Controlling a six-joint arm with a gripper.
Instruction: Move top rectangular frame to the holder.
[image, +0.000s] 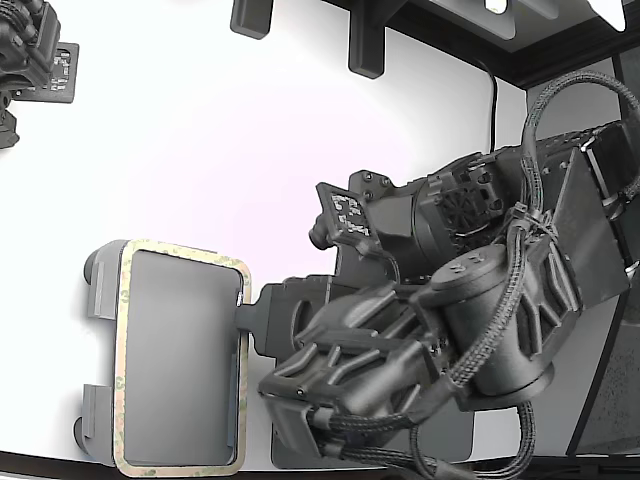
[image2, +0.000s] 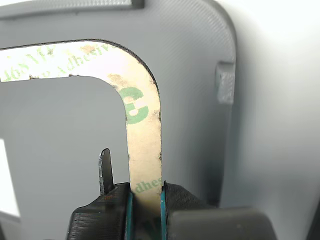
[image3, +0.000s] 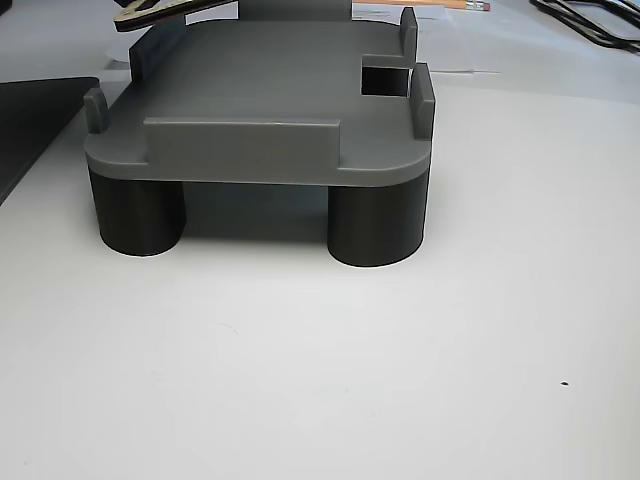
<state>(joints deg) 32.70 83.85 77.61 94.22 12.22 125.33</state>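
End effector clamped on the top rectangular frame, two black fingers with teal pads pinching one narrow side of the strip close to a rounded corner. Seen in the wrist view: tan strip with green printed lettering and a green logo, curving away from the grip into the frame's adjoining side; a thin dark blade-like tab standing just beside the fingers.

Beneath the strip in that view, the holder, a grey rounded-corner tray with a small raised tab on its edge; whether the strip touches the tray there, cannot tell.

In the exterior view: end effector reaching from the exterior view's right, at the edge of the frame, which outlines the holder and roughly follows its rim. Grey tabs and round feet of the holder poking out past the frame on the exterior view's left. Behind the end effector, the bulky black arm with braided cables, and a small marker plate with a black-and-white pattern mounted near it. White table under everything.

In the other view: holder low and side-on, standing on dark cylindrical feet, notch cut near one corner, upright tabs along its edges. At the far side, an edge of the frame tilted above the tray's surface rather than lying flat.
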